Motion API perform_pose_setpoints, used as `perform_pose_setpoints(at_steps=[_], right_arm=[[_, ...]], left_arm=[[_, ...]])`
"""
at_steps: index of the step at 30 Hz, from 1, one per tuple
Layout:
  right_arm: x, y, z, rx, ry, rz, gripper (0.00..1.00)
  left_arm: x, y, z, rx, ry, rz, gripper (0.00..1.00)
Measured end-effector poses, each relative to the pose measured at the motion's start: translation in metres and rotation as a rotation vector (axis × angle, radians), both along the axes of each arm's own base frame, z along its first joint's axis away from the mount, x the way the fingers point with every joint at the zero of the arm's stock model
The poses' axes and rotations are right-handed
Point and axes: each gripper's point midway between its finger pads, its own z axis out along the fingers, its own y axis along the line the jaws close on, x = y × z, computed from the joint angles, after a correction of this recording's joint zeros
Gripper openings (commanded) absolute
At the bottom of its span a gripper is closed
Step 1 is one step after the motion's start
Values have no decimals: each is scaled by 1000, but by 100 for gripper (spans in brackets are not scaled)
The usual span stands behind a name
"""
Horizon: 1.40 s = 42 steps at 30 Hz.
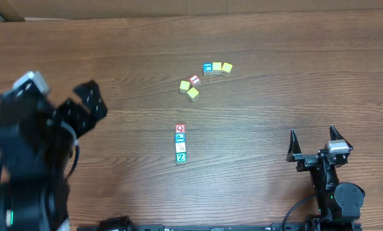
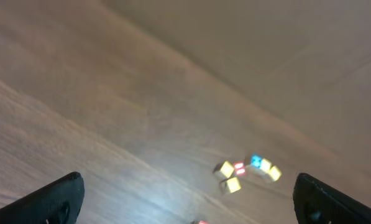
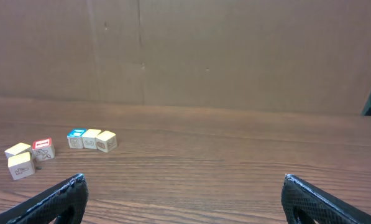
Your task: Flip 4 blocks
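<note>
**Tool state.** Left gripper (image 1: 88, 101): jaws spread fully apart, holding nothing and touching nothing. It hangs above the table (image 1: 274, 77) at the left side, well apart from the blocks (the overhead view shows it blurred). Right gripper (image 1: 313, 133): jaws likewise wide apart and empty, fingertips pointing toward the far edge, positioned at the near right.

**Task items.** The four blocks sit at the table centre in a straight column, each touching the next. The Q block (image 1: 180, 128) is farthest, then the P block (image 1: 180, 137), the pale block (image 1: 181, 147), and the Z block (image 1: 181, 157) nearest. The column lies between the two grippers, apart from both.

**Surroundings.** Beyond the column, a blue cube (image 1: 208, 68) and two yellow cubes (image 1: 217, 67) form a short row. Near that row, a red cube (image 1: 194, 80) sits beside two more yellow cubes (image 1: 185, 85). A cardboard wall (image 3: 235, 56) stands behind the table.
</note>
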Motion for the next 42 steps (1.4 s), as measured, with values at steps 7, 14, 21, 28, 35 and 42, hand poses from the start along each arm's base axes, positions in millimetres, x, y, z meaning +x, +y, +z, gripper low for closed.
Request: perform_pose_setpoints(at_steps=[7, 14, 21, 28, 35, 42], right_arm=[[0, 0, 0, 0, 0, 0, 100], [0, 0, 0, 0, 0, 0, 100], [0, 0, 0, 0, 0, 0, 100], [0, 0, 0, 0, 0, 0, 100], [0, 0, 0, 0, 0, 0, 100], [0, 0, 0, 0, -1, 0, 100]], left_arm=[[-56, -10, 17, 15, -77, -1, 100], [-91, -16, -12, 17, -41, -9, 100], [-123, -17, -57, 47, -94, -8, 100], [-117, -20, -68, 69, -306, -32, 100], [-105, -20, -8, 99, -716, -28, 100], [-92, -22, 28, 121, -1087, -26, 100]])
